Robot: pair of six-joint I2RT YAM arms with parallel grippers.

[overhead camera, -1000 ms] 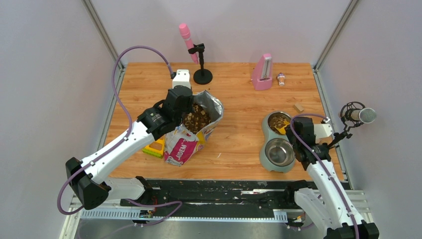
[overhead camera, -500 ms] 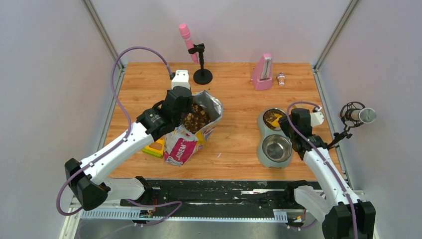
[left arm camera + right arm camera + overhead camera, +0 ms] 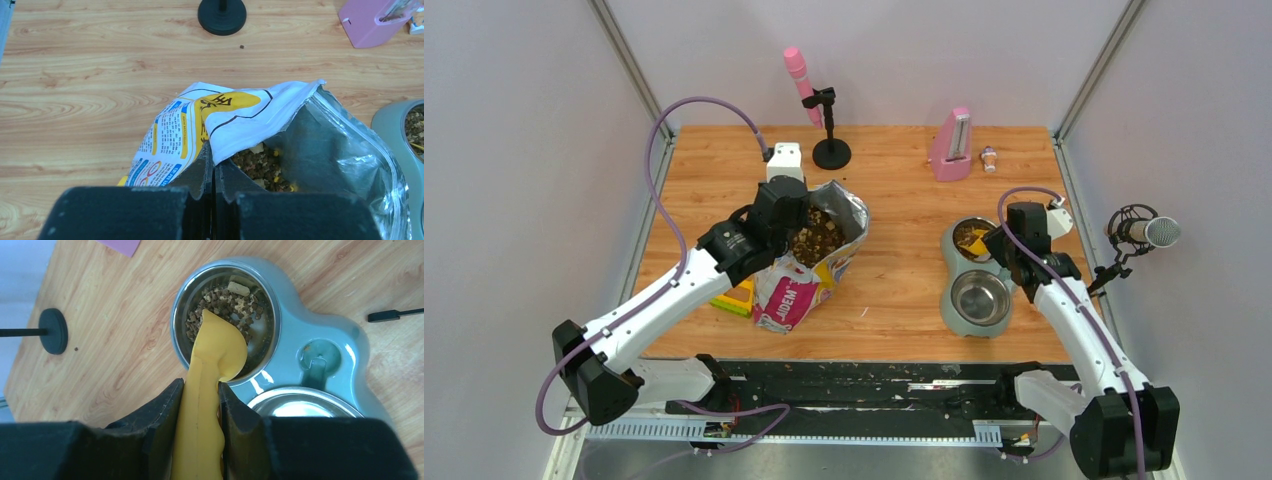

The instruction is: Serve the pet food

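The right gripper [image 3: 200, 390] is clamped on the handle of the yellow scoop [image 3: 215, 347]. The scoop's long axis runs straight out ahead of the fingers, its cup end over the far steel bowl [image 3: 175, 320] of the feeder [image 3: 345, 340]. Pet food [image 3: 220, 302] lies in that bowl just past the scoop's tip. More fills the bag [image 3: 225, 107], well off to this hand's left, where the left gripper [image 3: 214, 172] is pinched tight on the bag's rim. Any further scooping likely falls to the right arm.

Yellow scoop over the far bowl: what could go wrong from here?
1. The yellow scoop reaches across the near rim of the far bowl; withdrawing the right gripper could clip it and scatter pet food.
2. The left gripper pinches only the top edge of the bag; a tug might tip it.
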